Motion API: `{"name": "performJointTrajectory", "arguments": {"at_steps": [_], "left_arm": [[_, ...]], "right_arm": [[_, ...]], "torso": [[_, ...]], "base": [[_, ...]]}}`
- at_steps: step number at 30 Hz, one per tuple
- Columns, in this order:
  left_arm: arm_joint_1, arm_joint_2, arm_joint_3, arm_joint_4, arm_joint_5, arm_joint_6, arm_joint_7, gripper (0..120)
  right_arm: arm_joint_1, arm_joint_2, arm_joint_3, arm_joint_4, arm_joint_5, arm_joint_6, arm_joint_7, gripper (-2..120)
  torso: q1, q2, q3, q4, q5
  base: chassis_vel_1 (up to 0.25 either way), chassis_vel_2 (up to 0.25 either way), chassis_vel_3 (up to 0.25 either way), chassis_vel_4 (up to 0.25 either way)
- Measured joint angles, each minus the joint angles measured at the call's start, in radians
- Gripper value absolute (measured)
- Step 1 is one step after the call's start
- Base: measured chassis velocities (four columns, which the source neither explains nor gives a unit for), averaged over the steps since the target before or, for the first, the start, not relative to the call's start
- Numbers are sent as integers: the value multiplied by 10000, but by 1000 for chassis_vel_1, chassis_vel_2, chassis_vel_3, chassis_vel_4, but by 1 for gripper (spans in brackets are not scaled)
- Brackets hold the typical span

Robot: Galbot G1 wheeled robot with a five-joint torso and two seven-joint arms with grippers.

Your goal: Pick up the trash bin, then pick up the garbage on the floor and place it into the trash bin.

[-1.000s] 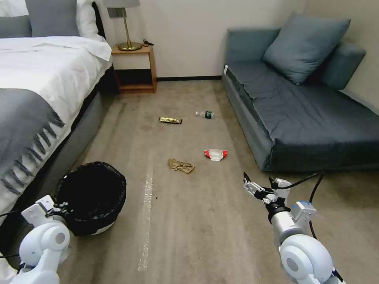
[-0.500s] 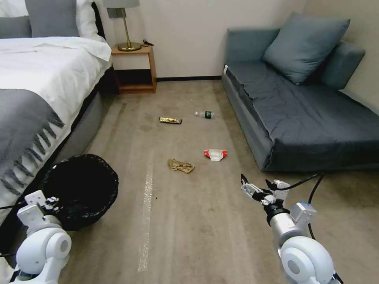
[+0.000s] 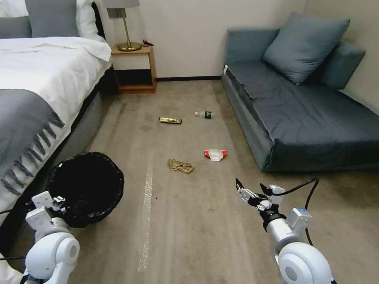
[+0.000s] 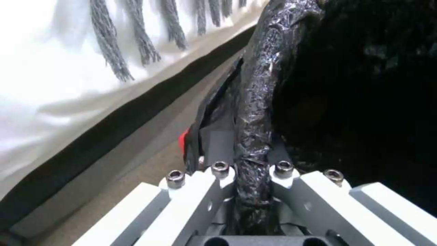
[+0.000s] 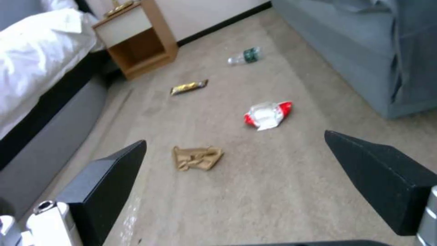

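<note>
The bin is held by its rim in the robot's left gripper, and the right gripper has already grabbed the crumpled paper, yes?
Not quite. The left gripper does clamp the bin rim, but the right wrist view shows the right gripper open and empty; the crumpled paper lies on the carpet.

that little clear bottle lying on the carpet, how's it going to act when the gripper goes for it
The bottle lies on its side, so a nudge will probably roll it. It looks small and clear, likely light and easy to squash. The open right gripper hovers far short of it, with the red-and-white wrapper between them.
</note>
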State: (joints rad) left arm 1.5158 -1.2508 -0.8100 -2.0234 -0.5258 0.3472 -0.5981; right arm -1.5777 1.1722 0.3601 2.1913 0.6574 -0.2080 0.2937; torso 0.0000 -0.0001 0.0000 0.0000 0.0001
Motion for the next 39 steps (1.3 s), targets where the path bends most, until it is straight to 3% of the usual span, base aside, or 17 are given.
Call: {"name": "performJointTrajectory", "arguments": {"at_steps": [10, 39], "left_arm": [[150, -23, -5, -8, 23, -137, 94, 3], [253, -27, -190, 30, 15, -328, 468, 3]], "right_arm": [[-92, -189, -95, -55, -354, 286, -762, 100], [281, -429, -284, -731, -557, 651, -957, 100]], "torso": [[0, 0, 0, 0, -1], [0, 1, 0, 0, -1]], "base": [[0, 0, 0, 0], [0, 0, 0, 0]]}}
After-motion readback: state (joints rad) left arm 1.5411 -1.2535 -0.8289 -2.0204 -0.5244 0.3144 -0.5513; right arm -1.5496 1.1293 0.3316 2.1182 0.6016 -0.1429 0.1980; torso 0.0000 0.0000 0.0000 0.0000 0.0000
